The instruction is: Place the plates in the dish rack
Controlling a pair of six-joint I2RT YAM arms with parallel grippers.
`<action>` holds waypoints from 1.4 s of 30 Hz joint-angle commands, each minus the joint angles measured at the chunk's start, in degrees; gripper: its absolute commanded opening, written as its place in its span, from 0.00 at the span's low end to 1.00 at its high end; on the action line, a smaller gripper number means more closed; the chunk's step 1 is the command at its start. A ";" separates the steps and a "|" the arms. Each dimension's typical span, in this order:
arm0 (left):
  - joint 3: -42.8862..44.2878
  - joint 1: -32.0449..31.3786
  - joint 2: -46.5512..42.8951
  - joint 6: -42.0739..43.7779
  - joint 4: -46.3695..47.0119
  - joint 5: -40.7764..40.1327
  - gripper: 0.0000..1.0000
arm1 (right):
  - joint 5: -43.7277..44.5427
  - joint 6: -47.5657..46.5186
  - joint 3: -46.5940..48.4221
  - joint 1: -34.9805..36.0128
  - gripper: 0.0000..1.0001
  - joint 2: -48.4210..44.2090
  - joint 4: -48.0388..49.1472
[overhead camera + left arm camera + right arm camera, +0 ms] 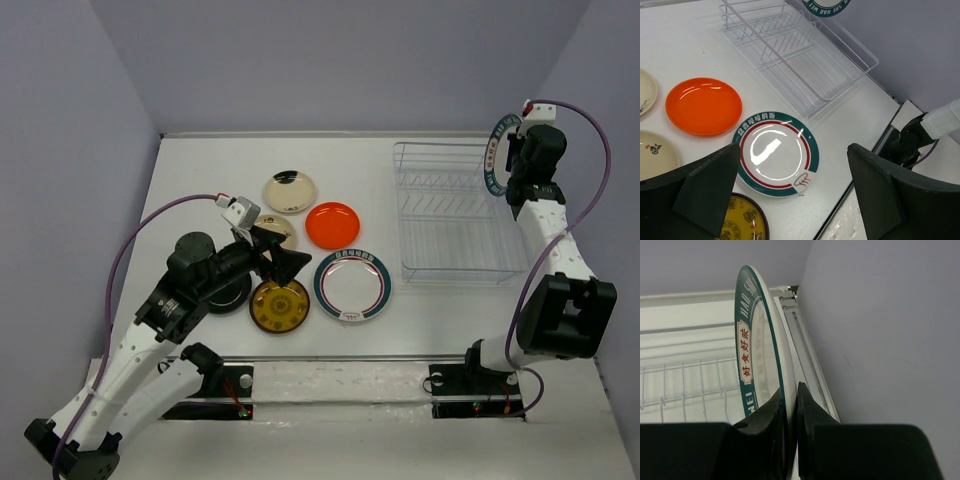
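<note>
Teal-rimmed plate gripped upright by right hand, lower part hidden; left hand wide; black plate mostly covered

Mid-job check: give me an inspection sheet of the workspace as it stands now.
Surface: white table, no spills seen.
Job's things: rack holds no plates; flat on the table lie cream plate, second cream plate, orange plate, teal-rimmed plate, yellow plate, and black plate partly under the left arm.
Clutter: nothing seen.
Grippers: left gripper open above the flat plates; right gripper shut on held plate, upright at the rack's far right corner.
Cables: left purple cable and right purple cable loop clear of plates.
Surroundings: plain walls on three sides.
</note>
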 commanded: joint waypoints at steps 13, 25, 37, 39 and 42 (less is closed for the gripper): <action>0.37 -0.28 0.36 0.72 1.06 0.14 0.99 | -5.03 -3.55 2.16 -3.40 0.07 2.36 2.41; 0.37 -0.37 0.36 0.54 0.98 -0.47 0.99 | -7.41 -1.18 -1.70 -3.40 0.10 4.47 1.44; 0.63 0.33 1.41 0.10 -0.08 -4.86 0.99 | -1.53 6.10 1.98 -3.40 0.79 5.09 -2.49; 0.81 0.95 1.94 -0.43 -0.52 -7.57 0.99 | -0.47 9.18 6.19 -3.40 0.82 4.74 -5.23; 0.81 2.00 2.99 -1.48 -1.22 -11.18 0.99 | -1.33 16.46 10.77 -3.40 0.82 2.29 -8.75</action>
